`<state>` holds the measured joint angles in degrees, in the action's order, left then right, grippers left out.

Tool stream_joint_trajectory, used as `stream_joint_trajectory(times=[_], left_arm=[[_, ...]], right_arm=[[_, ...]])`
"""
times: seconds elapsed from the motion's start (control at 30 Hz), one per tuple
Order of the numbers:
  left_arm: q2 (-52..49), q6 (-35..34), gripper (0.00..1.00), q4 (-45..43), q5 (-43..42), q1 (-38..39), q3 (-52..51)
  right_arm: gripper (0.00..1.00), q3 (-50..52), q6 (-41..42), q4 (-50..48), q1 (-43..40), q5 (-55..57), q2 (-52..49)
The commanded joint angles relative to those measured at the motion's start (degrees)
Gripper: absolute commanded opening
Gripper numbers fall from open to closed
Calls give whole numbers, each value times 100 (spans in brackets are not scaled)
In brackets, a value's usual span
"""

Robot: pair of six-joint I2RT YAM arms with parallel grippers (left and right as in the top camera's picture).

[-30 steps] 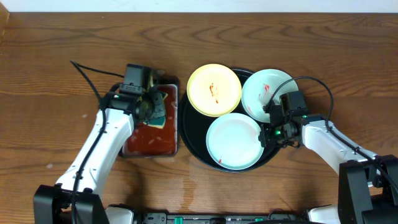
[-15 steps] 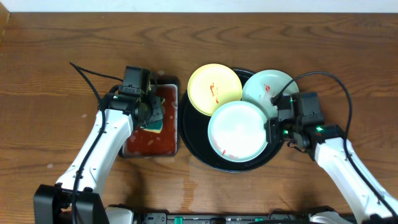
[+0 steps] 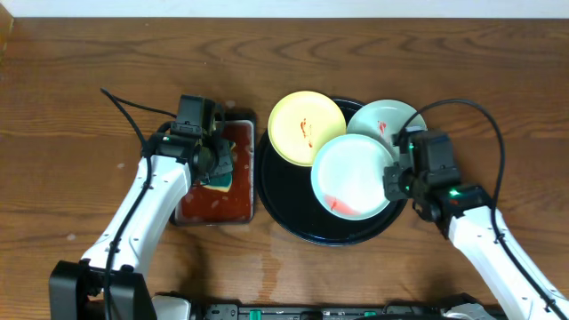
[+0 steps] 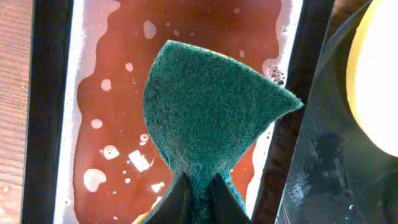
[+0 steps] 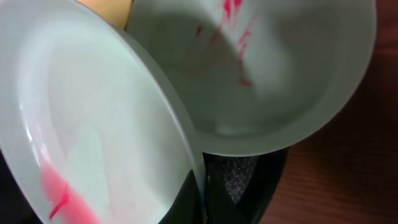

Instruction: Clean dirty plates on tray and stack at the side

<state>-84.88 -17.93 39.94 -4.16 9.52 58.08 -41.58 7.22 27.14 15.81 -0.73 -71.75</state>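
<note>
Overhead shows you the whole layout: the right claw [image 3: 397, 183] is clamped on the rim of a red-smeared mint plate [image 3: 351, 173] over the black tray [image 3: 284, 206], and that plate overlaps the yellow plate [image 3: 305, 127] and the second mint plate [image 3: 384, 123]. The left wrist view shows you the left claw [image 4: 200, 191] pinching a green sponge [image 4: 211, 118] above the reddish liquid [image 4: 115, 68]. Its fingers are cut off at the bottom edge.

Mint plate rising off the tray

The right gripper [image 3: 391, 183], pinching the rim of the nearer mint plate [image 3: 349, 173], is lifting it far and right from the tray [image 3: 283, 212], so it is now overlapping the yellow plate [image 3: 300, 124] and the second mint plate [image 3: 380, 118]. The left gripper [image 3: 214, 162] is easing the green sponge [image 3: 220, 176] slightly nearer.
</note>
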Motion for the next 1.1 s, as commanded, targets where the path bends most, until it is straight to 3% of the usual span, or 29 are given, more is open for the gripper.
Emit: stream_joint_trajectory(times=[0.0,0.27,0.5,0.83,1.0,1.07], left_arm=[[-52,79,7,4,-179,-17,-63],[-52,76,8,-94,-1239,-11,-63],[-52,-111,8,-356,-1775,387,-63],[-55,-1062,8,-1075,-1707,1779,-66],[-55,-1414,7,-1178,-872,2538,-66],[-55,-1416,7,-1182,-680,2765,-66]], right_arm=[[1,-199,210,-15,251,286,59],[1,-175,1725,540,304,234,-109],[1,-120,2712,1167,304,-461,-527],[1,50,2942,1209,304,-581,-1285],[1,52,2940,1235,304,-778,-1606],[11,52,2940,1213,304,-911,-1674]])
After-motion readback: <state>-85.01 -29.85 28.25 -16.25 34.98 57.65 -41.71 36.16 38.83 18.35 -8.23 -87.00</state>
